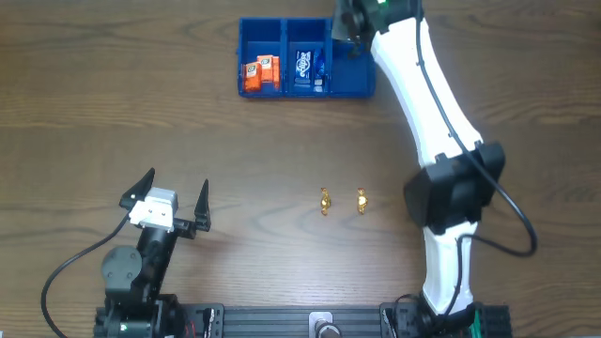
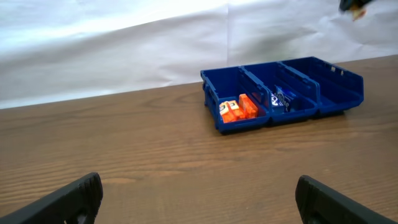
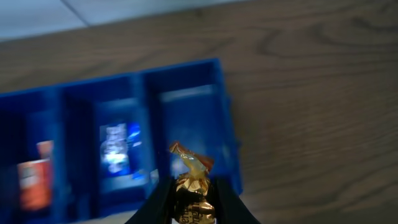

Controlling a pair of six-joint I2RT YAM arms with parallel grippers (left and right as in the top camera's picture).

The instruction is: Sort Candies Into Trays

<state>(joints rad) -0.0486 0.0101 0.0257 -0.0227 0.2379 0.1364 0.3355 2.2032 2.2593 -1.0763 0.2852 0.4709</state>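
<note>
right tool (image 3: 191, 190) pinching gold candy (image 3: 186, 165) over tray (image 3: 225, 118), left tool (image 1: 178, 178) spread

In the top view the white right arm (image 1: 423, 103) lies over the 3 o'clock end of the blue tray (image 1: 240, 47), so that last box is partly hidden. The right hand (image 1: 353, 23) is cut off by the picture's edge at 12 o'clock. In its wrist view the gold candy (image 3: 189, 177) it pinches is partly cut off, and the blue candies (image 3: 116, 149) and orange candies (image 3: 34, 180) are blurry (just smudges of colour). The left hand (image 2: 202, 199) shows only two dark fingertips (image 2: 74, 199). The two loose candies (image 1: 326, 201) on the counter (image 1: 141, 122) are too small to see well.
</note>
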